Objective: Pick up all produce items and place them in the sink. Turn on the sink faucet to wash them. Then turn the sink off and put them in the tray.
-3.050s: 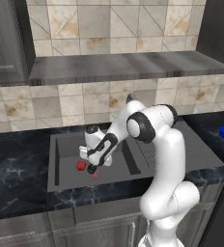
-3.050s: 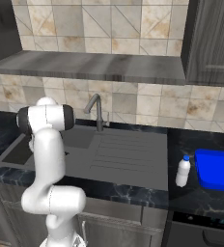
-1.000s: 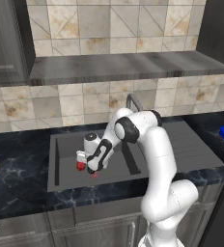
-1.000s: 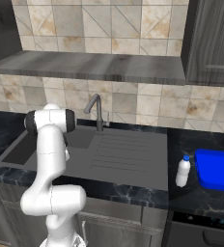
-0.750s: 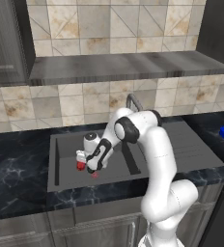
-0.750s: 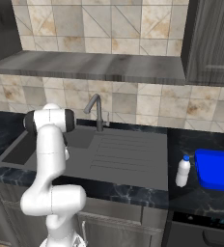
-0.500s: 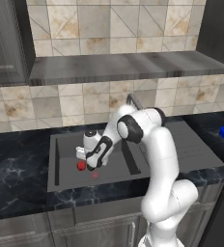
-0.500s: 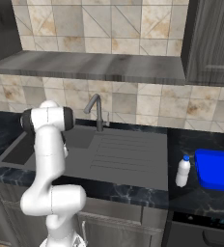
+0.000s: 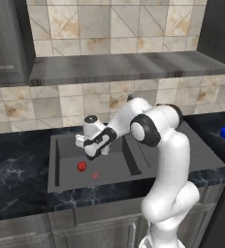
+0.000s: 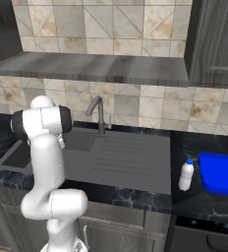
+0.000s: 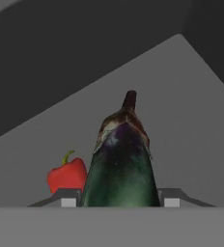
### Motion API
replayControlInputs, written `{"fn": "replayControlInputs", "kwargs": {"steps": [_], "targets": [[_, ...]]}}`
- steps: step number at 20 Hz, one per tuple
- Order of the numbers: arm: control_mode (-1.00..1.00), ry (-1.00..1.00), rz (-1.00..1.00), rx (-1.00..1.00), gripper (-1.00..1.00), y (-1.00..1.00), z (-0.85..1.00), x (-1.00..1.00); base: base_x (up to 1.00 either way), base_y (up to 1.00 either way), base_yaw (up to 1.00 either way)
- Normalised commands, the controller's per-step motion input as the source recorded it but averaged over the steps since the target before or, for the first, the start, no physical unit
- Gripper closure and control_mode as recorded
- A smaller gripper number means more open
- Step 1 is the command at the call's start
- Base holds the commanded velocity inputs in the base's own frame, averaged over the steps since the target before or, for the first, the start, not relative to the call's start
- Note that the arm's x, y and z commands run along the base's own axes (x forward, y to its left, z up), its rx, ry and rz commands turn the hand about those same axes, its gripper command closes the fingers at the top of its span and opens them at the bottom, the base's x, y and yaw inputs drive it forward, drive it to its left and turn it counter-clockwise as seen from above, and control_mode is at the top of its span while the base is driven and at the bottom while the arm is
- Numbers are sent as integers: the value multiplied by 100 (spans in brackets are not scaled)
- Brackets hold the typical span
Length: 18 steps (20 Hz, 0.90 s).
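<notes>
A: Eggplant (image 11: 121, 169), dark green-black, is sitting between the two finger tips (image 11: 69, 198) in the hand view, its stem pointing away from the camera. The tool (image 11: 119, 201) is pinching it, one tip on each side.

B: And the other piece?

A: Red pepper (image 11: 67, 174) is lying on the grey floor of the sink (image 11: 191, 120), just to the left of the eggplant in that view. In the left base view it is showing as a small red item (image 9: 82, 166) on the basin floor, with the red drain mark (image 9: 95, 176) just beside it to the right.

B: Where is the arm working?

A: It is reaching down and left over the sink (image 9: 56, 162), with the tool (image 9: 91, 156) hanging above the basin floor, up and to the right of the pepper.

B: Anything further right?

A: In the right base view the faucet (image 10: 98, 114) is standing at the back edge of the sink (image 10: 130, 160), behind the ribbed drainboard. Right of the sink, a white bottle (image 10: 185, 174) is standing on the dark marble surface (image 10: 185, 146), and the blue tray (image 10: 220, 173) is lying just beside it at the right edge.
</notes>
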Motion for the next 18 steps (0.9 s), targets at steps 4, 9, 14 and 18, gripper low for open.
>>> {"fn": "replayControlInputs", "kwargs": {"steps": [4, 9, 14, 18], "targets": [[-100, 0, -1, 0, 100, -6, 87, -32, 0, 0, 0], [-100, -1, 0, 0, 100, -14, 69, -68, 0, 0, 0], [-100, -3, 0, 0, 100, -25, 65, -79, 0, 0, 0], [-100, -4, 0, 0, 100, -41, 68, -74, 0, 0, 0]]}}
